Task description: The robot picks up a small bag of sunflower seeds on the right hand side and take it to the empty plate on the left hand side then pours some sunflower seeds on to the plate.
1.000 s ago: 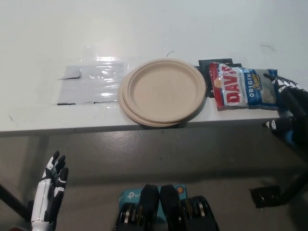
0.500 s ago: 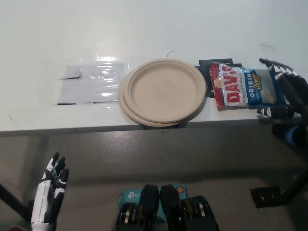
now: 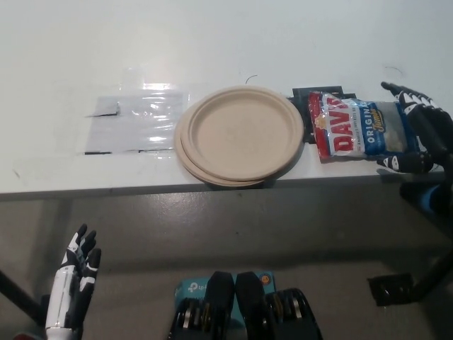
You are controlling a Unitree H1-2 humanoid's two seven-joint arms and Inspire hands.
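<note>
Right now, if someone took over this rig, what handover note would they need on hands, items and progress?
Right hand: at the right end of the seed bag, fingers open; they do not grip it.
Left hand: open, resting low, below the table edge.
Seed bag: lying flat on the table, just right of the plate.
Plate: no seeds on it.
Done: reach to the bag.
Left: secure grip, lift, carry over the plate, pour.
</note>
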